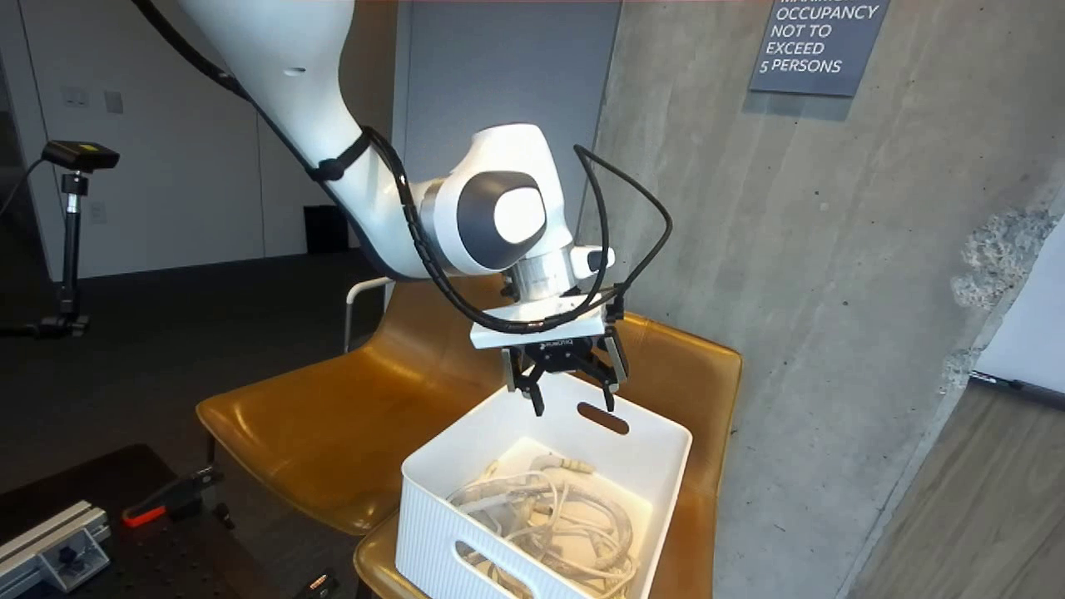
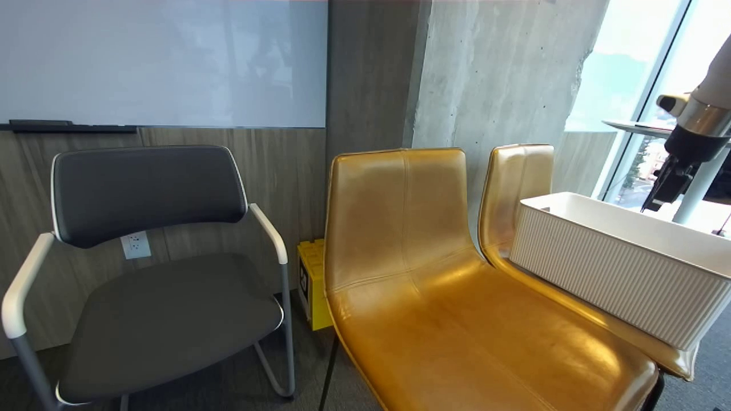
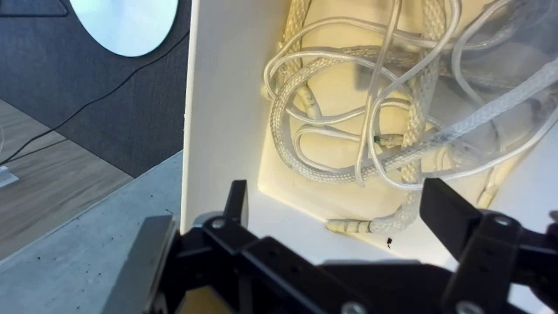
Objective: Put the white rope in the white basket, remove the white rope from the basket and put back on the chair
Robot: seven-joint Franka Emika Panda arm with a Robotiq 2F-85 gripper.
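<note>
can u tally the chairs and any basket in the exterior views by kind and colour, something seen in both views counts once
Brown chairs: 2
Grey chair: 1
White basket: 1
Total: 4

Arm point(image 1: 287, 75): white, smooth, rounded, as we see it.
Joint cover point(image 1: 477, 220): dark grey, set around a white disc point(image 1: 519, 215).
Collar point(image 1: 545, 277): silvery metal.
Cabling point(image 1: 528, 326): black; we trace a long loop, and a black strap point(image 1: 337, 166) around the arm.
Mounting plate point(image 1: 492, 338): white.
Gripper point(image 1: 574, 408): black, its pale lettering too small for us to read.
Fingers point(image 3: 447, 213): black, blocky.
Screws point(image 3: 502, 220): round, silvery heads on black links point(image 3: 274, 266).
</note>
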